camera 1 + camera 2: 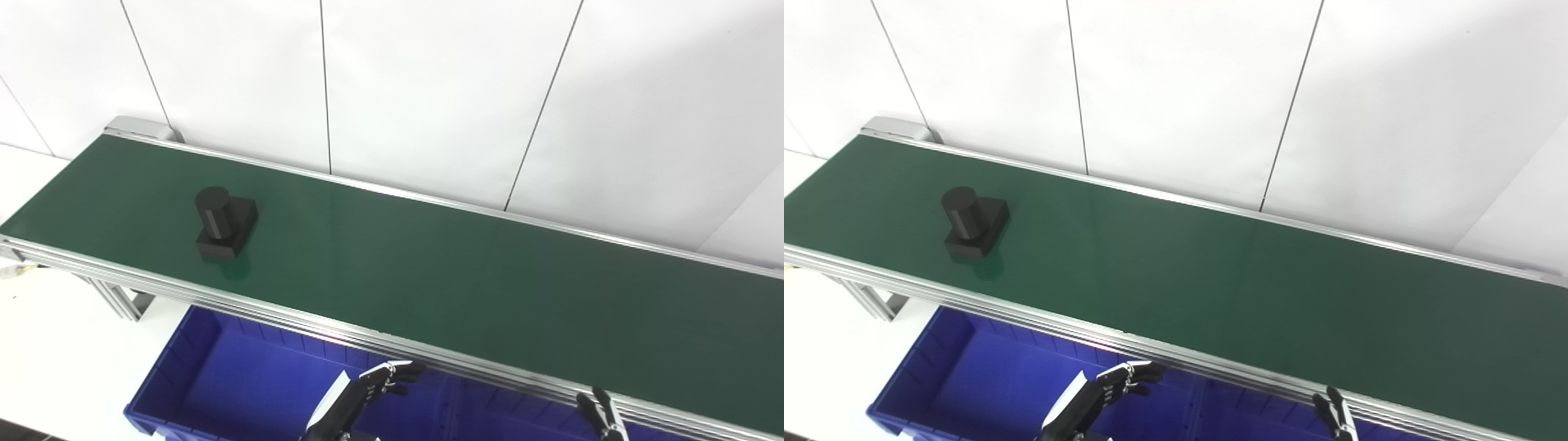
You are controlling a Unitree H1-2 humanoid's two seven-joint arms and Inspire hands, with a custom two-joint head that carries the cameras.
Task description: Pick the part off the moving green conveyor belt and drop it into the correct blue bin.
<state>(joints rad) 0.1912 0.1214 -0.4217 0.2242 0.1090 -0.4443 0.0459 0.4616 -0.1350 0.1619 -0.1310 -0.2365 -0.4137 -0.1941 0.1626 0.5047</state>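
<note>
A black part (224, 222), a short cylinder standing on a square base, sits on the left stretch of the green conveyor belt (465, 275). My left hand (358, 398) hovers low over the blue bin (202, 380), below the belt's near rail, fingers apart and empty. It is well to the right of and nearer than the part. Only the fingertips of my right hand (601, 413) show at the bottom edge, spread and holding nothing. The part also shows in the right eye view (972, 224).
The belt's aluminium near rail (343, 331) runs between my hands and the belt. A second blue bin (520, 422) adjoins the first on the right. A white panelled wall (429, 92) stands behind the belt. A frame leg (116, 297) stands at the left.
</note>
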